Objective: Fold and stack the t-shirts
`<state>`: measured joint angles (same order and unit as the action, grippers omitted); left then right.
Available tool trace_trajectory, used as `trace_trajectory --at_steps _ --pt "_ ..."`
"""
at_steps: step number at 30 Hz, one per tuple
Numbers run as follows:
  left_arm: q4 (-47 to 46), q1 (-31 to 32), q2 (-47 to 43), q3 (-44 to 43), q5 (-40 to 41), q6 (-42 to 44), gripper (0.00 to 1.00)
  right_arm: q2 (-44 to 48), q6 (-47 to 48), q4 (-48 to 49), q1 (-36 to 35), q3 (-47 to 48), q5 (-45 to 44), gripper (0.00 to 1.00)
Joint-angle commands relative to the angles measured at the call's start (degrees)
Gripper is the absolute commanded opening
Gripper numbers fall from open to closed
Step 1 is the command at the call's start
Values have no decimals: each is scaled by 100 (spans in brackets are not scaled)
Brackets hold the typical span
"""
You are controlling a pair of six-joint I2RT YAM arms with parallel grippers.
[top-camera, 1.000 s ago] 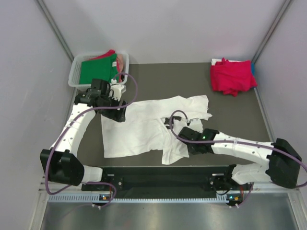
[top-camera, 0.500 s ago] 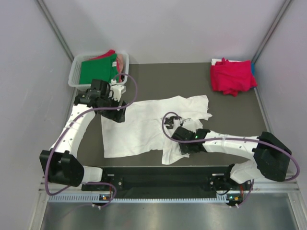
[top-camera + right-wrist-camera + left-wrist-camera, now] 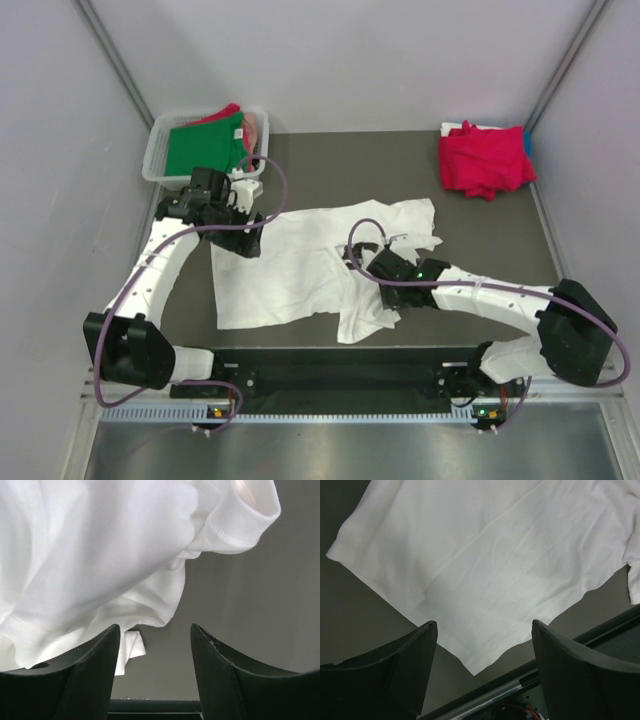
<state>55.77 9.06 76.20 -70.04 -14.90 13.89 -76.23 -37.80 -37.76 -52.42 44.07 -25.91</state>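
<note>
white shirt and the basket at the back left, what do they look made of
White shirt: soft matte knit cloth, probably cotton; it creases, drapes, and shows a stitched hem in the right wrist view. Basket: likely plastic, pale and smooth, with a rigid rim.

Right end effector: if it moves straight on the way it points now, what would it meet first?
Probably the white t-shirt: its bunched edge lies just ahead of the open right end effector; depth is unclear.
</note>
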Motion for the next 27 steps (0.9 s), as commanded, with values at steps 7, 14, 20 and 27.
trace_trajectory --at_steps 7,14,20,27 --pt "48 17 -176 -132 101 79 80 -243 -131 875 66 -294 419 56" --pt "48 17 -132 -256 154 96 80 -200 -350 1060 4 -733 649 54" --pt "31 17 -79 -238 118 79 80 -103 -395 1033 13 -822 552 36" --pt "57 17 -115 -229 180 105 80 -130 -386 964 -5 -742 526 0"
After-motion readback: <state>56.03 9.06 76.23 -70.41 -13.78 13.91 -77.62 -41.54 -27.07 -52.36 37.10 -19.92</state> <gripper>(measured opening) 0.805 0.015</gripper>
